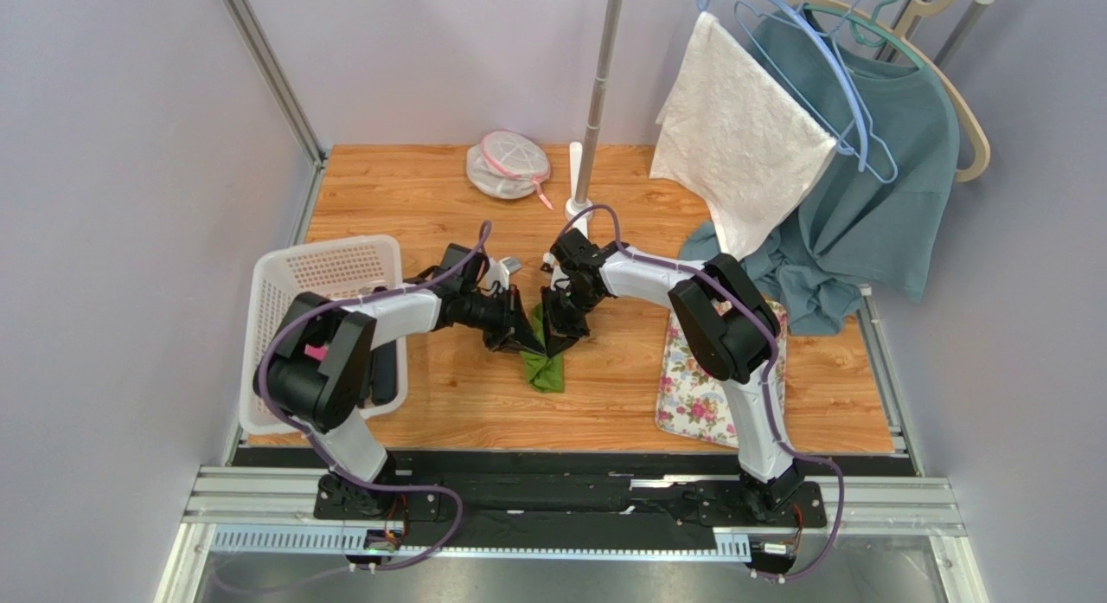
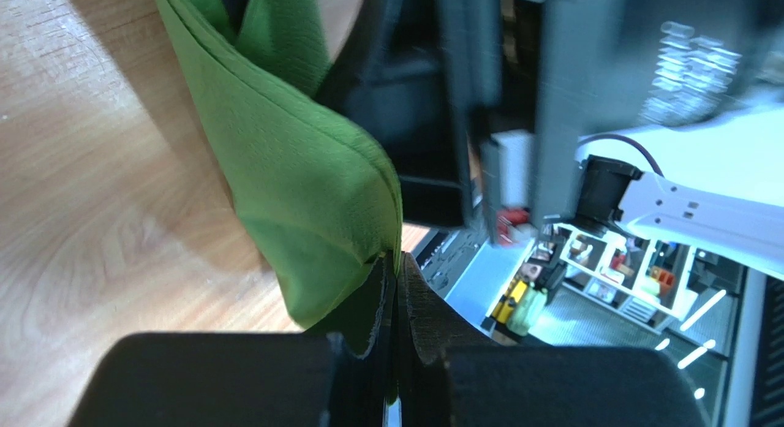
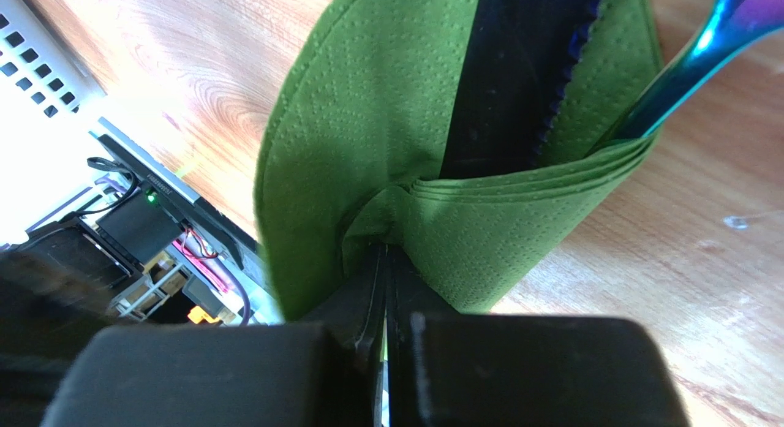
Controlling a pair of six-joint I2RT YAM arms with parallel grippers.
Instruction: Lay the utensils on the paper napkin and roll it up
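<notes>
Left end effector (image 2: 396,303) and right end effector (image 3: 385,280) are both clamping the folded paper napkin (image 1: 543,367) mid-surface (image 1: 390,188), utensils (image 3: 709,50) sticking out of its fold, so rolling is seemingly underway, next needing a tighter wrap without spilling them.

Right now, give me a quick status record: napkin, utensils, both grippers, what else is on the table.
napkin: green paper napkin, mid-table, folded loosely around the utensils, not a tight roll
utensils: blue-purple utensil and black utensil inside the fold, ends sticking out
left gripper: shut on the napkin
right gripper: shut on the napkin's layered fold
nearby: white basket on the left, floral mat on the right
</notes>
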